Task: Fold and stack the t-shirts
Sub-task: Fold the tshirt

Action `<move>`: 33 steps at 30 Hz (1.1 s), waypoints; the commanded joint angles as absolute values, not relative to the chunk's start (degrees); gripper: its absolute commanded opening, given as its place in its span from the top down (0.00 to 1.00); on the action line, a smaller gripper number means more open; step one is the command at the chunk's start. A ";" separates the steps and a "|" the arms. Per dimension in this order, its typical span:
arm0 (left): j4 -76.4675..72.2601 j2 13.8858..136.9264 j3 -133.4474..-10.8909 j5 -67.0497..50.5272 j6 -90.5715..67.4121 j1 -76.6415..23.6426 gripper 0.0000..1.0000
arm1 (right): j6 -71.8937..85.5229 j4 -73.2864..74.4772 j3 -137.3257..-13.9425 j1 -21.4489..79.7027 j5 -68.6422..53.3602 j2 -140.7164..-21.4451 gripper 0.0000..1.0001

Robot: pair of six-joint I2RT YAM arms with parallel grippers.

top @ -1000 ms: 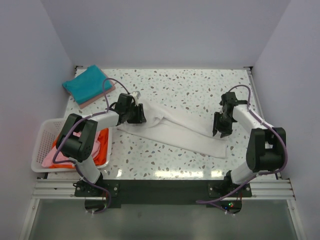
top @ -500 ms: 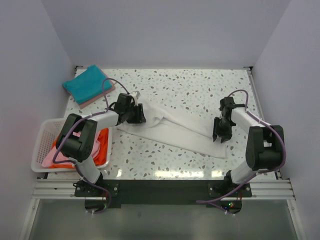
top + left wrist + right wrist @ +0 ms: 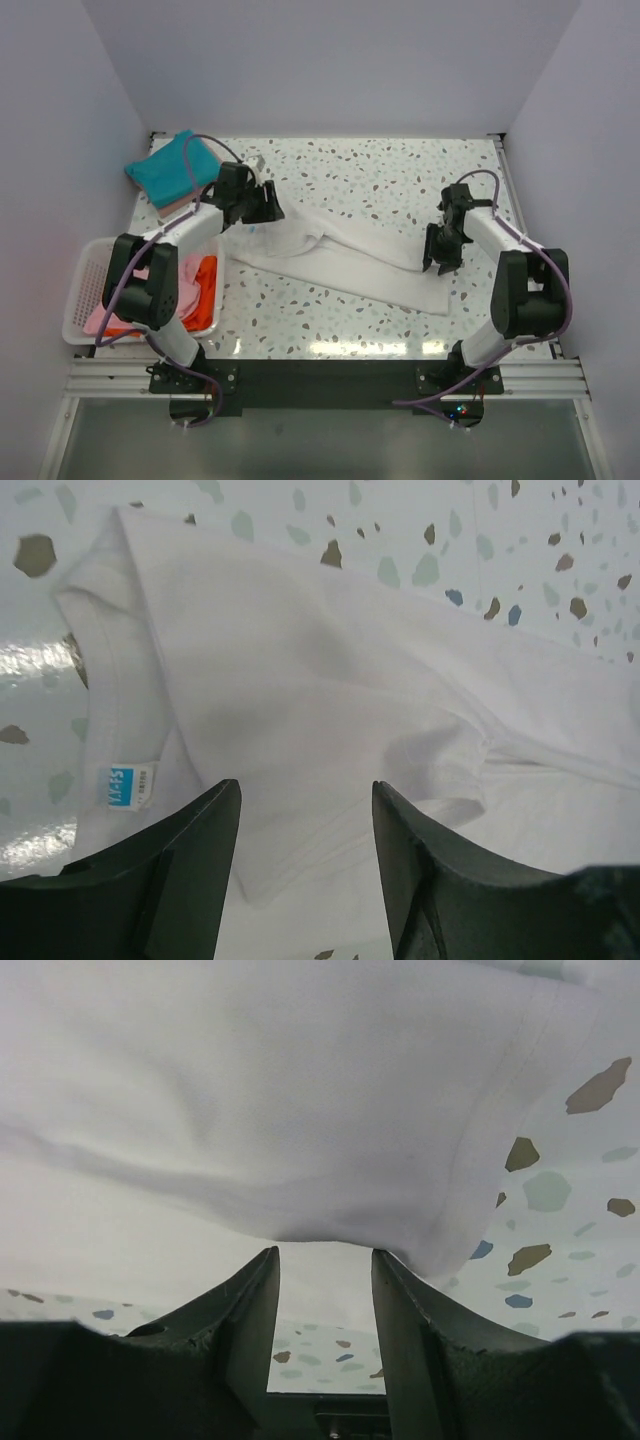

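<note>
Inside white t-shirt (image 3: 330,700) collar (image 3: 112,695), blue tag (image 3: 122,784)

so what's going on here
A two-armed robot is folding t-shirts. A white t-shirt lies stretched out across the table. The left gripper hovers open above its collar end; the right gripper is at the opposite end, grip unclear. A folded teal t-shirt sits at the back left; more wait in the basket.

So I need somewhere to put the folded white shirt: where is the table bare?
Bare table lies behind the white shirt, from the teal shirt across to the right arm, and along the near edge right of the basket. The middle and left side are crowded.
</note>
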State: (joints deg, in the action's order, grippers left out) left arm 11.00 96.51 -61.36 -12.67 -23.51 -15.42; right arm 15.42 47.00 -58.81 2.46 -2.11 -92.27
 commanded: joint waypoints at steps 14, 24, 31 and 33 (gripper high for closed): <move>15.73 108.19 -76.55 -11.60 -23.11 -9.93 0.39 | 16.52 47.55 -67.77 0.09 -2.11 -92.72 0.53; 16.43 110.47 -75.67 -15.82 -26.45 -10.02 0.39 | 16.96 43.69 -61.62 -2.99 -2.37 -97.03 0.53; 16.35 115.92 -77.51 -16.09 -26.37 -9.93 0.39 | 17.58 46.31 -61.26 -2.99 -0.98 -101.60 0.53; 16.44 118.29 -79.26 -15.56 -25.76 -9.93 0.39 | 18.19 47.54 -61.17 -2.99 -0.44 -101.95 0.53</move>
State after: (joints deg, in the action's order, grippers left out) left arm 15.97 114.93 -76.23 -15.38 -26.13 -9.82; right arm 16.99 45.63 -61.73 -3.01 -2.31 -100.07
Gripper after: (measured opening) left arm 0.609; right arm 0.470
